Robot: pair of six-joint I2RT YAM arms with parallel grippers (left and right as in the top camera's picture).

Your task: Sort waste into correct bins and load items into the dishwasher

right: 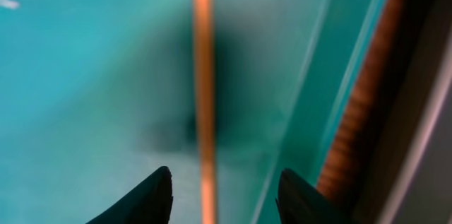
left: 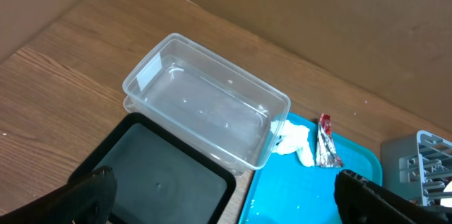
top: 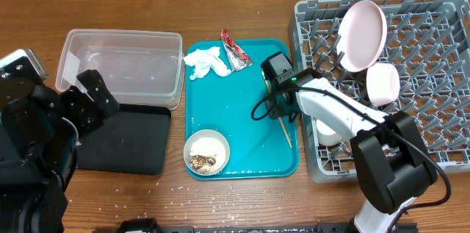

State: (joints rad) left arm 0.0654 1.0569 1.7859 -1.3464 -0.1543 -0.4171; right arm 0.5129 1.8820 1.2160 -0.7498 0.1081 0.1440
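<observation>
My right gripper is low over the right side of the teal serving tray. It is open, its fingertips either side of a wooden chopstick lying on the tray; the chopsticks run along the tray's right edge. The white tissue and red-and-silver wrapper lie at the tray's back. An off-white bowl with brown scraps sits at the tray's front. The pink plate, pink bowl and white cup are in the grey rack. My left gripper is open and empty above the black tray.
The clear tub stands behind the black tray, left of the teal tray. Tiny white specks lie on the teal tray. The tissue and wrapper also show in the left wrist view.
</observation>
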